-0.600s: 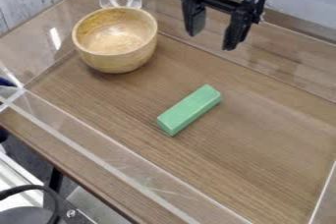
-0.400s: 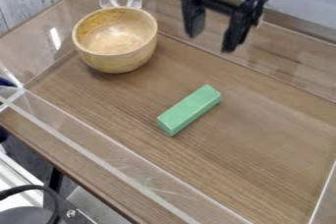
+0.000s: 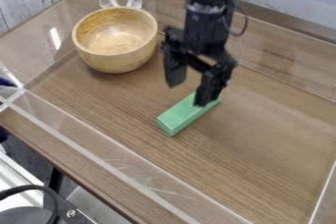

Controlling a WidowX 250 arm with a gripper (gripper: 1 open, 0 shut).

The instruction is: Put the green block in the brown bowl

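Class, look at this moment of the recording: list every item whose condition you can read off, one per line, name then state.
end effector: open, pointing down, right over the block's far end
green block: lying flat on the table, not gripped, outside the bowl
brown bowl: upright, empty

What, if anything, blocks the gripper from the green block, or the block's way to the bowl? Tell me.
Nothing visible. The open gripper hangs right over the green block, with its right finger over the block's far end and its left finger off to the left. Between the block and the brown bowl there is only bare wooden table.
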